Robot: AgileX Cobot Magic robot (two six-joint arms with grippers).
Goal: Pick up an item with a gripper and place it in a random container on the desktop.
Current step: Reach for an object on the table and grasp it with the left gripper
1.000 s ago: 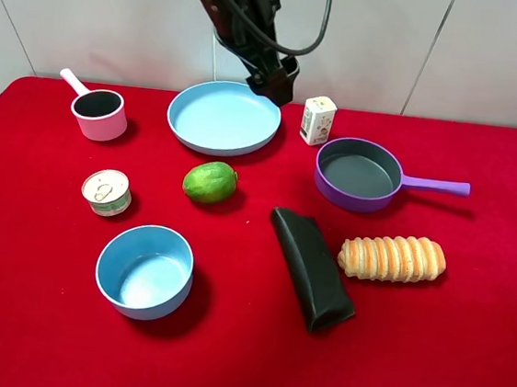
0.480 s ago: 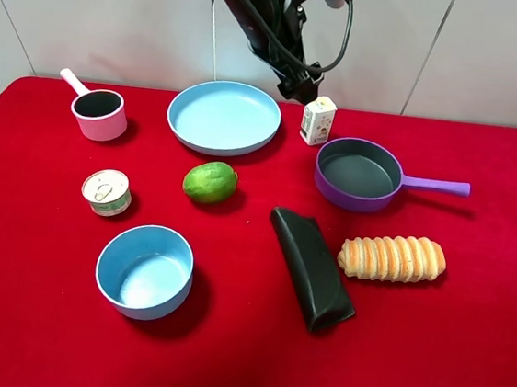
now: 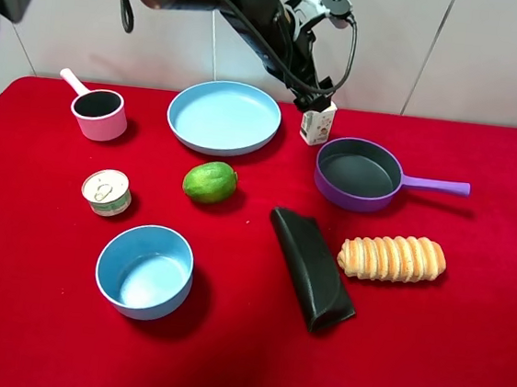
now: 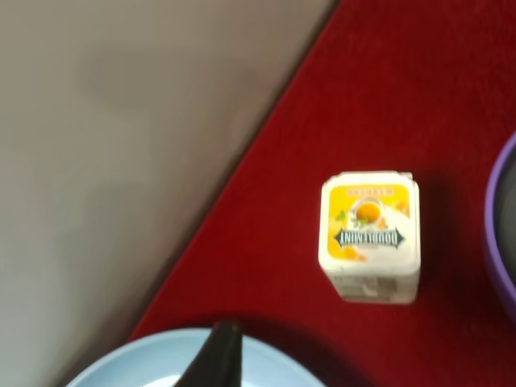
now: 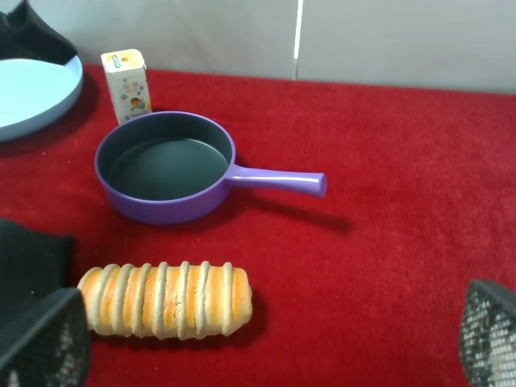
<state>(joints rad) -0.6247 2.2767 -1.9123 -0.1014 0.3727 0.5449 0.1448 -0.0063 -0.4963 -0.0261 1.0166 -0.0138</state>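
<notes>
The item, a small white and pale-yellow carton (image 3: pixel 317 126), stands upright on the red desktop (image 3: pixel 465 345) between the light-blue plate and the purple pan. My left gripper (image 3: pixel 318 98) hangs just over its top, reaching across from the upper left. The left wrist view shows the carton (image 4: pixel 369 235) from above and only one dark fingertip (image 4: pixel 216 359), so the jaw state is unclear. The carton also shows in the right wrist view (image 5: pixel 126 83). The pink saucepan (image 3: pixel 100 114), empty, stands at the back left. My right gripper (image 5: pixel 266 334) is open and empty, its pads (image 5: pixel 40 339) wide apart.
A light-blue plate (image 3: pixel 224 116) and a purple frying pan (image 3: pixel 358 173) flank the carton. A lime (image 3: pixel 210 182), a tin can (image 3: pixel 107 191), a light-blue bowl (image 3: pixel 144 269), a black pouch (image 3: pixel 311 268) and a bread roll (image 3: pixel 392 257) lie nearer. A wall backs the table.
My left arm has swung right, from the plate's back edge to just above the carton. Nothing on the desktop has moved.
</notes>
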